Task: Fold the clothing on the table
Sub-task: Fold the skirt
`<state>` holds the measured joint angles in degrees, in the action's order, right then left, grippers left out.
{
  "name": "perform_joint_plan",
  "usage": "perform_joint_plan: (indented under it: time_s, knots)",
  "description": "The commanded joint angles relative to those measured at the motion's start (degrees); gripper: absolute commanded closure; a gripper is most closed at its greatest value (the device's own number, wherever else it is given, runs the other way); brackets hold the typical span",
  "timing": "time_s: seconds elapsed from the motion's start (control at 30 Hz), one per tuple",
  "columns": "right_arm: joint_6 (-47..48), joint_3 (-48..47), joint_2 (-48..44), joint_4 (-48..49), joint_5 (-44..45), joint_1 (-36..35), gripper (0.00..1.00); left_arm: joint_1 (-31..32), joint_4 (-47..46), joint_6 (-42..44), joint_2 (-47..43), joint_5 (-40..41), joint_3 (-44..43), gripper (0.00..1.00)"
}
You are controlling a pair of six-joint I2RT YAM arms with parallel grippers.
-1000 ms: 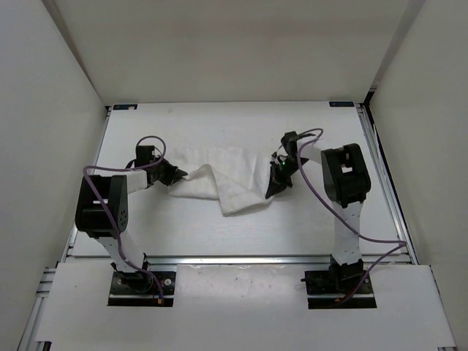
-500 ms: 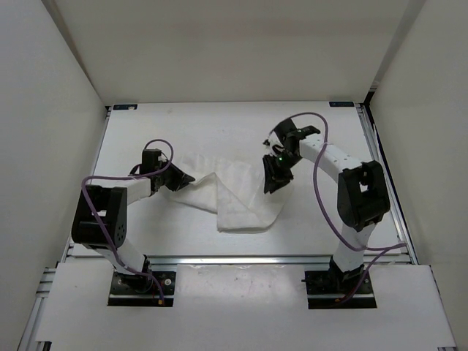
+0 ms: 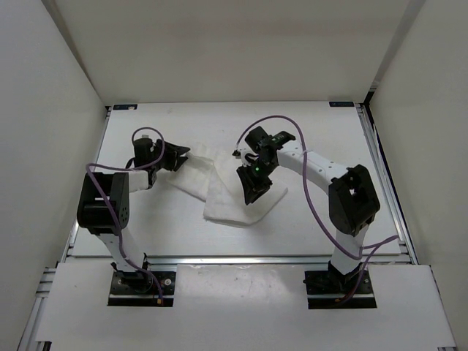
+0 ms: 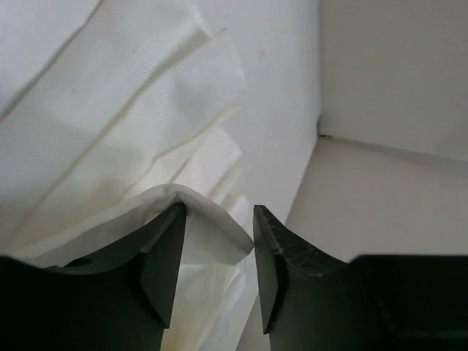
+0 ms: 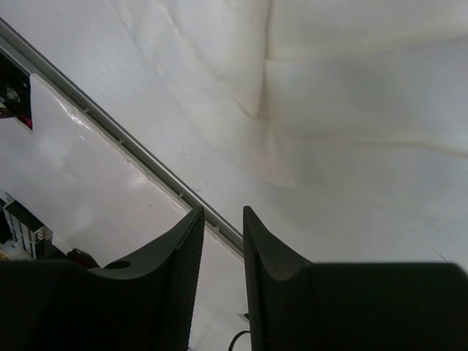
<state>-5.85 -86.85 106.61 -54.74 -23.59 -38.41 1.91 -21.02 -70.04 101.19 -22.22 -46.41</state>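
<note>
white pleated clothing (image 3: 227, 201) on the desk (image 3: 329, 139), both sets of jaws parted

the clothing lies across the middle of the desk, one part doubled over itself, with its pleats fanning out in the left wrist view. at the clothing's left end the left jaws stand about half open. a curled hem lies in the gap against one finger (image 4: 164, 256), loose and not pinched. over the clothing's right part the right jaws point down, parted by a narrow gap with nothing between the fingers (image 5: 179, 270). whether their tips touch the clothing i cannot tell.
</note>
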Motion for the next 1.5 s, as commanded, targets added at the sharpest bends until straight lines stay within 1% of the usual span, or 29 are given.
perform_joint_plan:
  time_s: [0.0, 0.1, 0.13, 0.17, 0.23, 0.27, 0.3, 0.33, 0.37, 0.4, 0.43, 0.47, 0.53, 0.57, 0.6, 0.67, 0.77, 0.83, 0.9, 0.93, 0.97, 1.0, 1.07, 1.13, 1.23, 1.3, 1.47]
  knots:
    - [0.8, -1.6, -2.5, -1.9, 2.8, 0.5, 0.67, -1.3, -10.8, -4.4, -3.9, -1.3, -1.6, 0.45]
    - [1.4, -1.7, -3.5, -2.0, 2.9, 0.4, 0.66, -1.7, -15.4, -5.7, -7.5, -2.7, 1.0, 0.44]
    - [1.7, -1.6, -3.8, -1.5, 2.5, 0.0, 0.64, -4.1, -16.1, -5.6, -8.9, -3.3, 1.1, 0.46]
    - [1.9, -1.7, -3.9, -1.7, 2.8, -0.5, 0.65, -4.4, -15.8, -5.1, -10.1, -3.4, 1.9, 0.47]
    - [2.7, -2.0, -3.5, -1.6, 4.0, -2.3, 0.65, -4.5, -10.7, 0.0, -12.5, -2.9, 2.6, 0.48]
    - [3.6, -3.0, -2.6, -2.0, 5.1, -3.3, 0.65, -4.0, -8.8, 1.6, -13.2, -2.2, 2.7, 0.53]
    - [4.4, -4.0, -2.3, -1.9, 6.3, -3.9, 0.65, -3.5, -5.0, 5.0, -13.6, -1.7, 2.0, 0.55]
    - [4.5, -4.3, -1.3, -2.2, 6.9, -5.2, 0.65, -2.5, -1.0, 8.5, -13.7, -0.6, 1.4, 0.67]
    - [5.1, -5.5, -0.2, -2.1, 7.5, -6.5, 0.65, -0.5, 1.0, 10.2, -13.2, 1.4, 0.5, 0.80]
    - [5.0, -6.8, 0.2, -2.6, 8.0, -6.8, 0.65, 0.3, 5.2, 13.6, -12.6, 2.1, -1.4, 0.85]
    - [5.0, -8.1, 1.5, -2.7, 8.6, -7.5, 0.65, 1.8, 11.0, 17.4, -12.2, 4.3, -4.3, 0.96]
    - [5.1, -8.7, 1.9, -2.8, 9.2, -8.0, 0.64, 2.9, 13.9, 19.2, -10.8, 7.2, -6.1, 1.00]
    - [5.1, -10.2, 2.6, -3.0, 9.7, -9.0, 0.62, 4.4, 25.5, 27.0, -8.7, 10.3, -13.6, 1.00]
    - [5.0, -10.6, 3.0, -2.9, 9.6, -9.5, 0.61, 5.0, 29.9, 29.5, -7.2, 12.2, -14.8, 1.00]
    - [7.3, -10.8, 2.9, -2.8, 9.8, -10.3, 0.61, 5.6, 31.7, 30.7, -5.3, 13.2, -18.3, 1.00]
    - [8.5, -10.8, 3.3, -2.7, 11.0, -11.3, 0.61, 6.3, 38.0, 34.3, -2.5, 15.6, -23.9, 1.00]
    - [10.8, -10.1, 4.6, -2.8, 16.1, -14.1, 0.60, 7.1, 43.9, 36.6, 1.6, 16.1, -27.4, 1.00]
    - [11.7, -10.4, 5.8, -2.6, 19.4, -15.7, 0.60, 7.9, 45.5, 37.3, 3.9, 17.1, -28.0, 1.00]
    - [11.9, -12.5, 6.7, -2.7, 21.9, -16.3, 0.55, 9.0, 47.7, 39.2, 4.8, 19.3, -28.4, 1.00]
    - [12.1, -13.2, 7.3, -2.7, 22.5, -16.5, 0.51, 9.6, 49.0, 39.6, 5.2, 20.9, -28.5, 1.00]
    - [12.1, -14.7, 8.2, -2.7, 23.4, -17.0, 0.45, 10.1, 49.8, 40.8, 6.0, 21.9, -29.0, 1.00]
    - [12.6, -15.9, 8.2, -2.7, 25.2, -17.2, 0.40, 10.1, 50.9, 41.6, 6.5, 21.8, -30.0, 1.00]
    - [12.3, -17.3, 9.5, -2.5, 26.1, -18.0, 0.27, 10.8, 53.0, 43.1, 8.5, 22.1, -30.6, 1.00]
    - [13.0, -18.6, 10.4, -2.3, 26.6, -18.5, 0.27, 11.2, 53.5, 43.8, 9.6, 23.3, -31.4, 1.00]
    - [14.9, -18.5, 11.8, -0.9, 31.9, -20.6, 0.25, 10.9, 55.1, 45.6, 10.9, 23.5, -32.0, 1.00]
    - [15.9, -18.3, 12.5, 0.4, 33.4, -22.0, 0.25, 10.6, 55.5, 46.0, 12.2, 23.4, -31.7, 1.00]
    - [19.5, -16.2, 13.3, 5.7, 36.2, -26.4, 0.25, 9.1, 55.8, 46.7, 12.6, 20.3, -31.5, 1.00]
